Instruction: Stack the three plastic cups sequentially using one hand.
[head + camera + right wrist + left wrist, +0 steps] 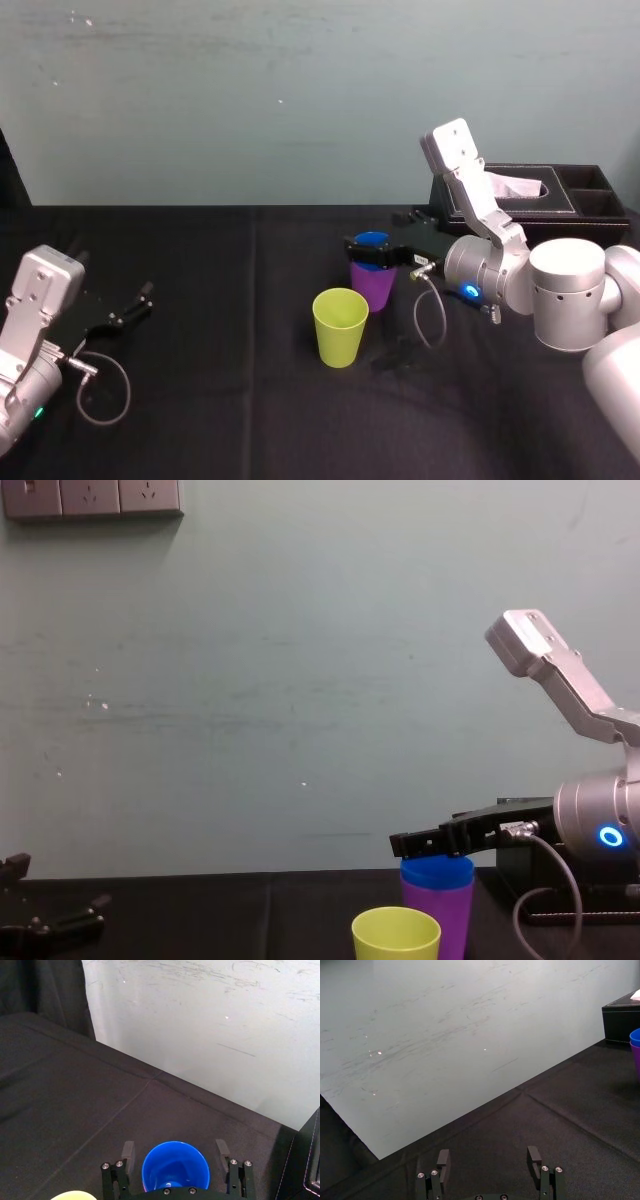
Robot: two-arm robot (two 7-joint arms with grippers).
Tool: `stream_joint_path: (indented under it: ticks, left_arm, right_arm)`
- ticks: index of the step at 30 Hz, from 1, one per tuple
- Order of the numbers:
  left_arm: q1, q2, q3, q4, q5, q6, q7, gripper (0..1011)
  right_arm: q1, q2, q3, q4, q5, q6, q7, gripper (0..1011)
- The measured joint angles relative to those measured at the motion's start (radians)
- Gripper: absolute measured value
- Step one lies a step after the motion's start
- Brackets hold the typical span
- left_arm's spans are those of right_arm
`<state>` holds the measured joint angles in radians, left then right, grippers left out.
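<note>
While two cups [376, 286] sit nested, one yellow-green cup [340, 327] stands alongside.

Blue cup [372, 239], purple cup [375, 288], yellow-green cup [340, 330], black tablecloth [200, 310], black tissue box [590, 206]

A pale grey-green wall [250, 100], marked with faint scuffs, is seen behind a counter [220, 330] draped in creased black cloth. A row of grey wall sockets [92, 497] is mounted high up. A dark curtain [45, 990] is hung at one side.
</note>
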<state>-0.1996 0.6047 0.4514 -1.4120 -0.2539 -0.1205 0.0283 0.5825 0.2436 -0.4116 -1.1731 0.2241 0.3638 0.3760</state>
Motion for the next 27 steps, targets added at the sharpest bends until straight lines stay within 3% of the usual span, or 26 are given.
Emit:
stream_joint_path:
  ticks: [5, 10, 17, 20, 27]
  left_arm:
    - [0.0, 0.0, 0.0, 0.0, 0.0, 0.0, 0.0, 1000]
    - [0.0, 0.0, 0.0, 0.0, 0.0, 0.0, 0.0, 1000]
    - [0.0, 0.0, 0.0, 0.0, 0.0, 0.0, 0.0, 1000]
    - [0.0, 0.0, 0.0, 0.0, 0.0, 0.0, 0.0, 1000]
    - [0.0, 0.0, 0.0, 0.0, 0.0, 0.0, 0.0, 1000]
  right_arm:
    - [-0.003, 0.001, 0.002, -0.007, 0.0, -0.003, 0.0, 1000]
    - [-0.037, 0.017, 0.017, -0.063, 0.005, -0.014, -0.007, 1000]
    - [-0.122, 0.048, 0.043, -0.191, 0.021, 0.008, -0.031, 1000]
    - [-0.183, 0.07, 0.055, -0.269, 0.035, 0.033, -0.039, 1000]
    - [-0.28, 0.111, 0.064, -0.38, 0.066, 0.09, -0.036, 1000]
